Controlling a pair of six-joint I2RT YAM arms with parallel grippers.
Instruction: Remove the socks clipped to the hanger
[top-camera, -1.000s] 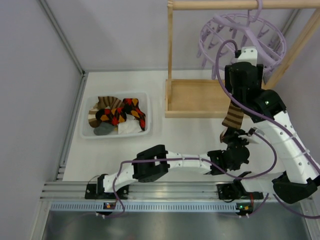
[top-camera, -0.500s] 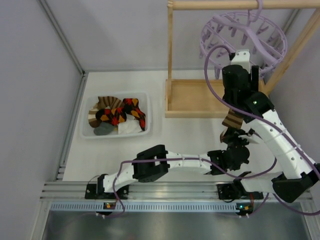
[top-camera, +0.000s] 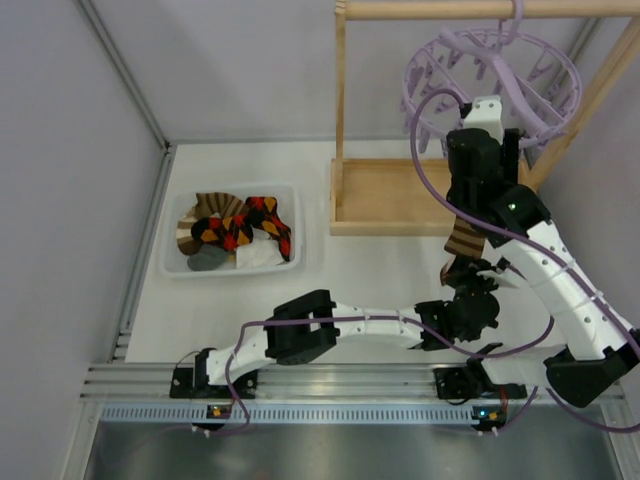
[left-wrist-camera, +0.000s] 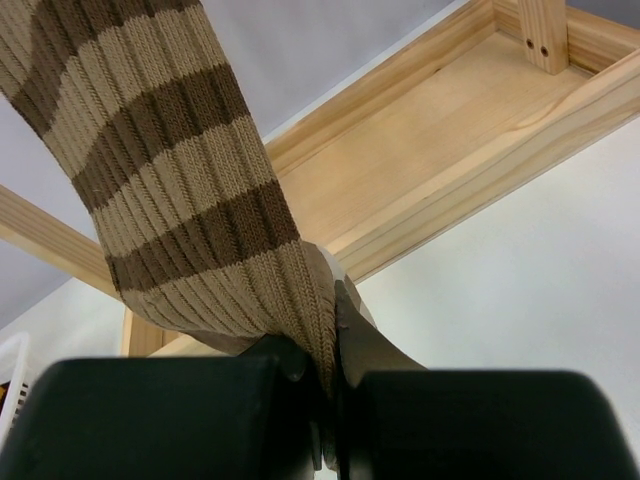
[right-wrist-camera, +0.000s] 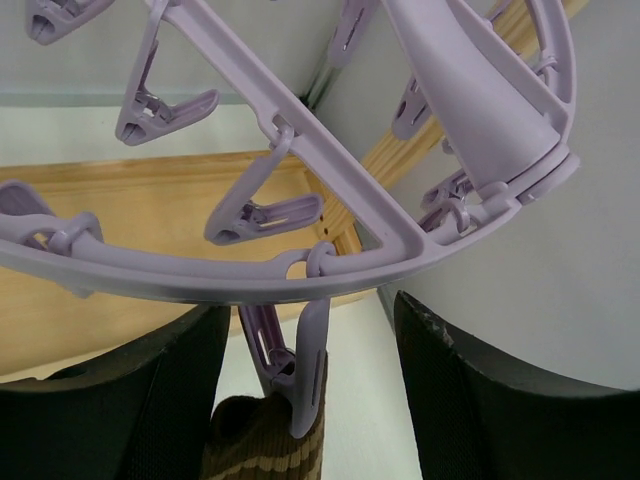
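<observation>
The lavender hanger (top-camera: 495, 75) hangs by its hook from the wooden rack's top bar. One brown-and-tan striped sock (top-camera: 463, 240) hangs from a clip peg (right-wrist-camera: 300, 375) on its ring (right-wrist-camera: 250, 280). My left gripper (top-camera: 462, 272) is shut on the sock's lower end (left-wrist-camera: 250, 290). My right gripper (right-wrist-camera: 310, 400) is open, its fingers (right-wrist-camera: 455, 400) on either side of the peg that holds the sock's top (right-wrist-camera: 265, 445), not touching it. Several other socks (top-camera: 235, 230) lie in the tray.
A clear plastic tray (top-camera: 170, 268) sits at the left with striped, diamond-patterned, white and grey socks. The wooden rack has a base tray (top-camera: 390, 195), an upright (top-camera: 340, 100) and a slanted brace (top-camera: 590, 90). Grey walls close the left and back.
My right gripper has stayed up at the hanger ring and now straddles the peg. The hanger has swung a little to the right. The left gripper has kept its hold on the sock.
</observation>
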